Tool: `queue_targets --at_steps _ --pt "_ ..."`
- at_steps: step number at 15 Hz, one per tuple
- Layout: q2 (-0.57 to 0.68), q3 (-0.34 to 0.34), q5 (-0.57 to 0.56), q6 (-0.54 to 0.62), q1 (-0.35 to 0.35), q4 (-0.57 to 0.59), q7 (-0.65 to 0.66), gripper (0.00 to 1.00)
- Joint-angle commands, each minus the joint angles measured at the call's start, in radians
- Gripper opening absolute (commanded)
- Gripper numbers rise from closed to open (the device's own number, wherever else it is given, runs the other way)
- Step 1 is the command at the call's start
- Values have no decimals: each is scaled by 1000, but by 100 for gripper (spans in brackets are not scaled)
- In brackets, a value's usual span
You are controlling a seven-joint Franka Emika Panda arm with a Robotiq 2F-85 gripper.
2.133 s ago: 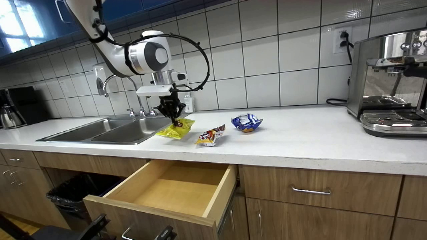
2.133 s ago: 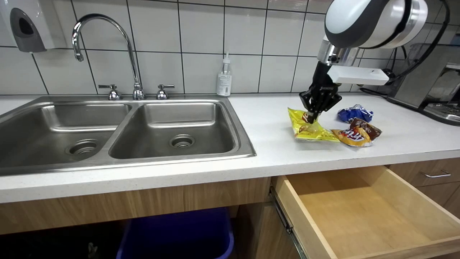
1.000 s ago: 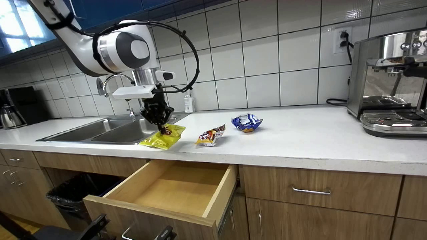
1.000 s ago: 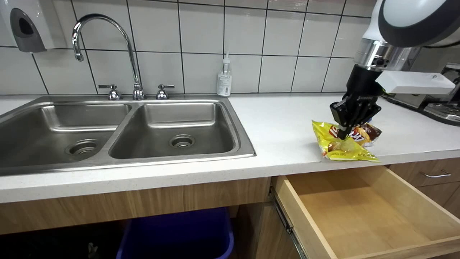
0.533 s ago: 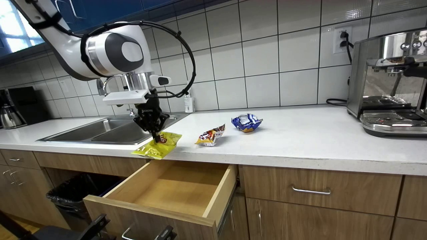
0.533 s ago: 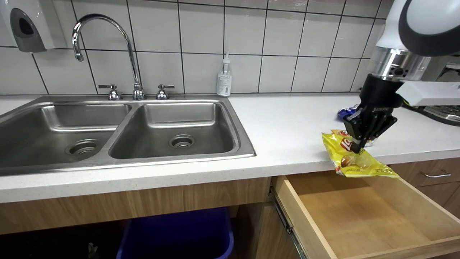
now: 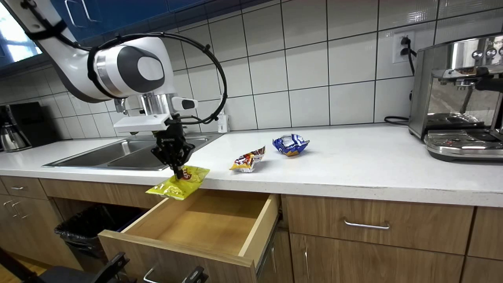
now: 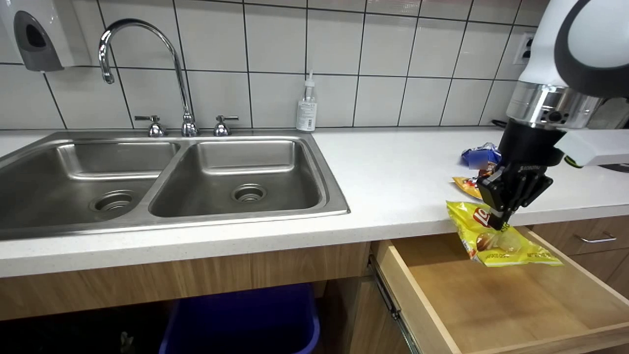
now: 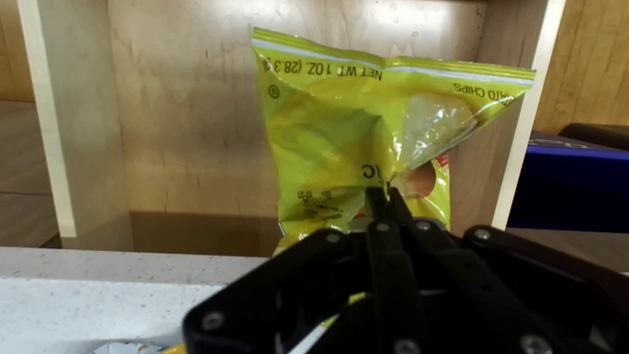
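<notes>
My gripper (image 7: 178,175) is shut on a pinched fold of a yellow chip bag (image 7: 176,190). The bag hangs tilted over the back part of the open wooden drawer (image 7: 220,224), just in front of the counter edge. The bag also shows in an exterior view (image 8: 506,248) under the fingertips (image 8: 499,225). In the wrist view the fingers (image 9: 386,191) meet on the bag (image 9: 324,132), with the bare drawer bottom (image 9: 196,147) beyond it. An orange-and-brown snack bag (image 7: 247,160) and a blue snack bag (image 7: 290,144) lie on the counter behind the gripper.
The white counter (image 7: 353,157) has its front edge right above the drawer. A double steel sink (image 8: 245,177) is set in the counter. A blue bin (image 8: 245,314) and a black-lined bin (image 7: 94,220) stand below. An espresso machine (image 7: 463,98) stands on the counter.
My gripper has carried the yellow bag from above the counter out past its front edge and lower, to over the drawer. The two other bags and the drawer have not moved.
</notes>
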Motion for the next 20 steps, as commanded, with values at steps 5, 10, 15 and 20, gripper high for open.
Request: queue_targets --at_steps 5,10,15,20 --pt "11 10 -13 7 17 -21 -2 0" --pt "51 20 -21 14 27 -12 16 0" --pt "94 27 -41 18 41 -4 36 0" --pt "132 30 -63 25 57 2 55 0"
